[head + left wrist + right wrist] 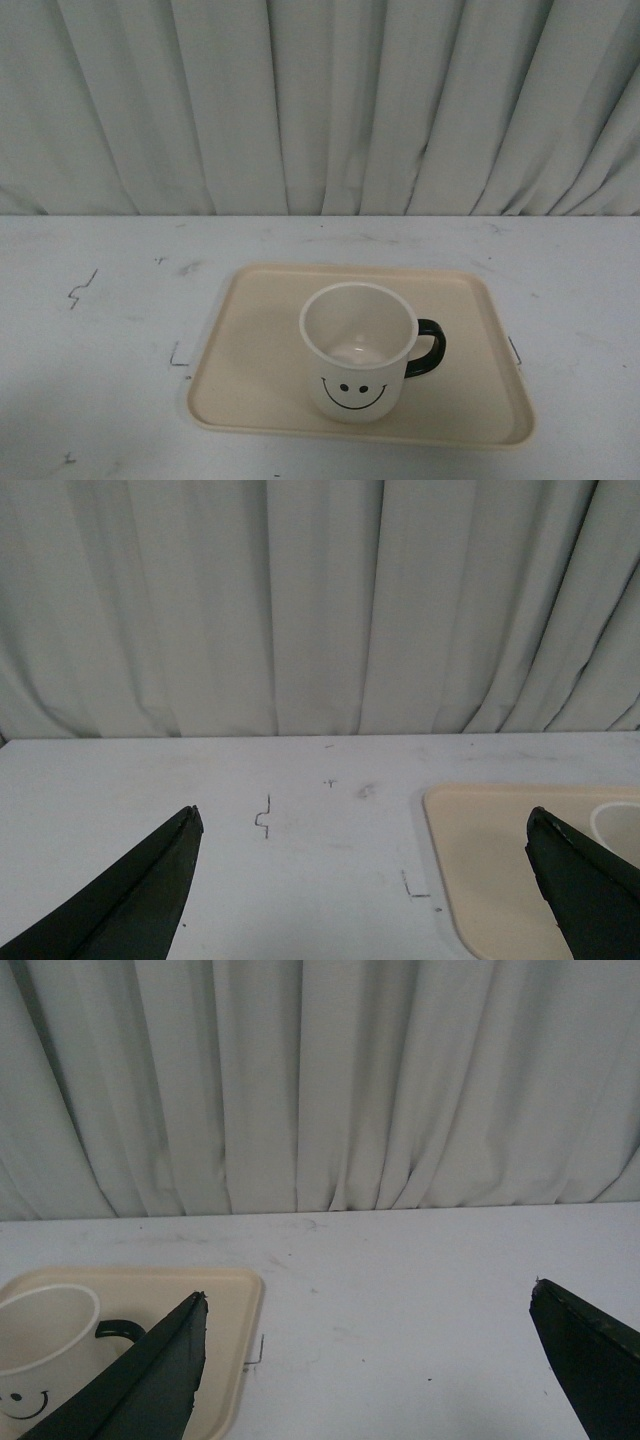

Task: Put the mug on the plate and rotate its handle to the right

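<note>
The white mug (357, 352) with a black smiley face stands upright on the beige plate (262, 340), near the plate's front middle. Its black handle (428, 348) points to the right. Neither arm shows in the front view. My left gripper (365, 825) is open and empty over the table, left of the plate (490, 860); a sliver of the mug's rim (618, 825) shows there. My right gripper (368, 1298) is open and empty over the table, right of the plate (230, 1330). The mug (45, 1345) and handle (118, 1329) show beside one finger.
The white table (90, 330) carries small black pen marks (80, 289) around the plate. A grey pleated curtain (320, 100) hangs behind the table's far edge.
</note>
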